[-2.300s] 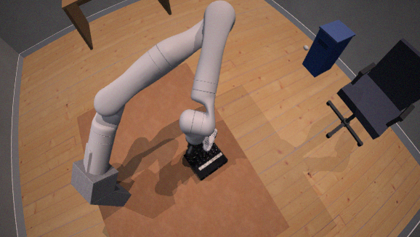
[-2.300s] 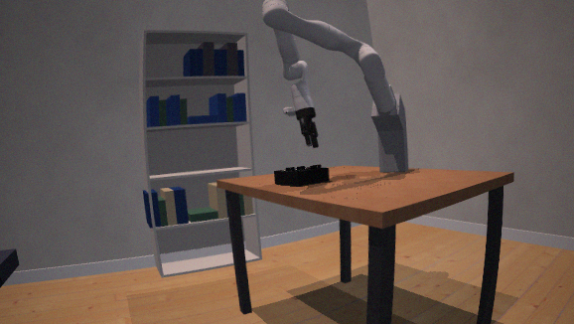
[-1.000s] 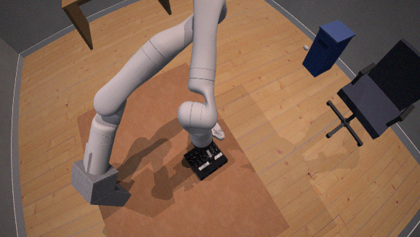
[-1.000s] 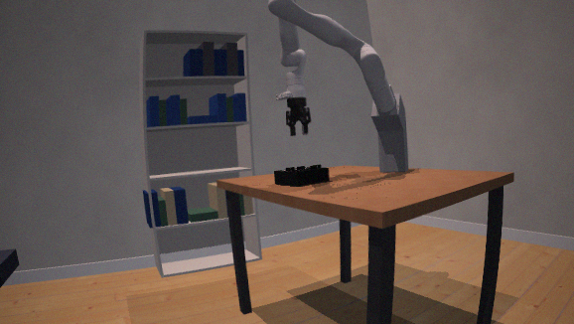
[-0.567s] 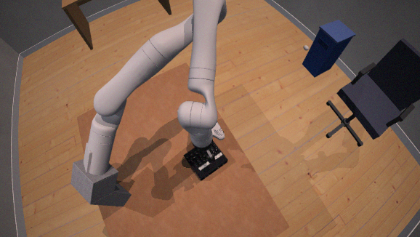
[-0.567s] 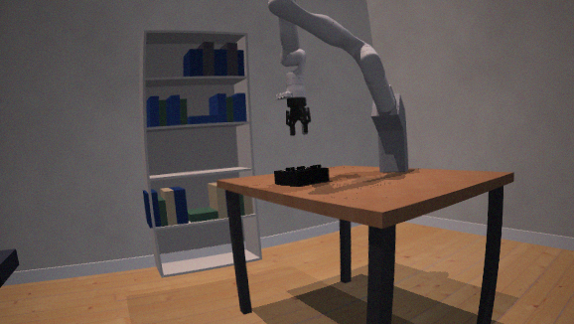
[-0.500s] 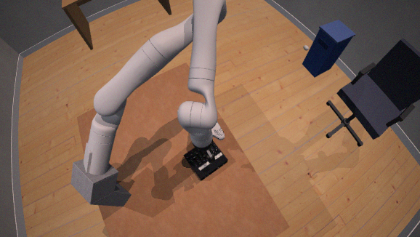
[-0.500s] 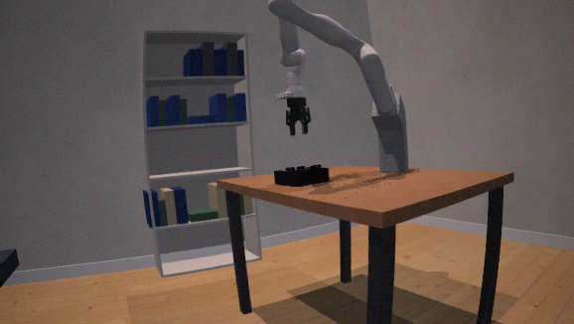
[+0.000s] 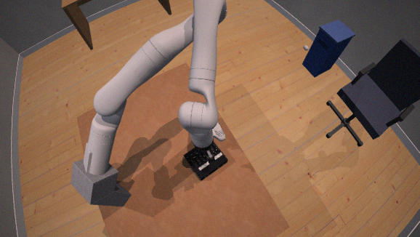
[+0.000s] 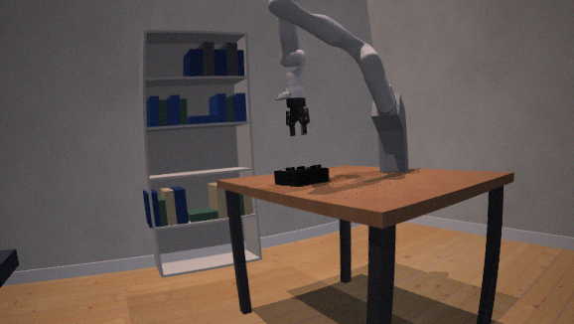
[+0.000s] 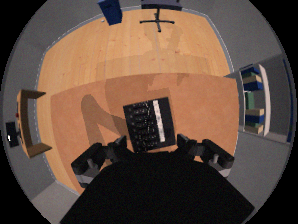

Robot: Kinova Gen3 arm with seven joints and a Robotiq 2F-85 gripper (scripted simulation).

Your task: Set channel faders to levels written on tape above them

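The claw [image 10: 297,130] hangs pointing straight down, its fingers spread fully apart with nothing between them. In the wrist view both fingers show at the lower part of the picture, one to either side, and the lighting desk [image 11: 147,124] sits between them and a little beyond, centred in the view.

The lighting desk [image 10: 301,175] stands flat on the surface [image 10: 397,196], near the middle of the surface's front-left edge as the exterior view shows it. The claw is directly above the desk and well apart from it; clear air separates the fingertips from the desk's top. No contact is observed.

In the top view the arm's wrist [image 9: 198,121] covers the rear portion of the lighting desk [image 9: 208,164], leaving the front part visible. Dark fader channels and pale strips of tape can be made out on the panel, but cap positions and the written levels are too small to read in any view.

The arm rises from a grey pedestal [image 9: 84,183] at the surface's far edge, arches high and comes down over the desk.

Beyond the surface, a bookshelf [image 10: 149,149] with blue, green and cream books stands against the wall. The top view also shows a blue cabinet [image 9: 327,49] and a dark office chair [image 9: 378,98] on the wooden floor.
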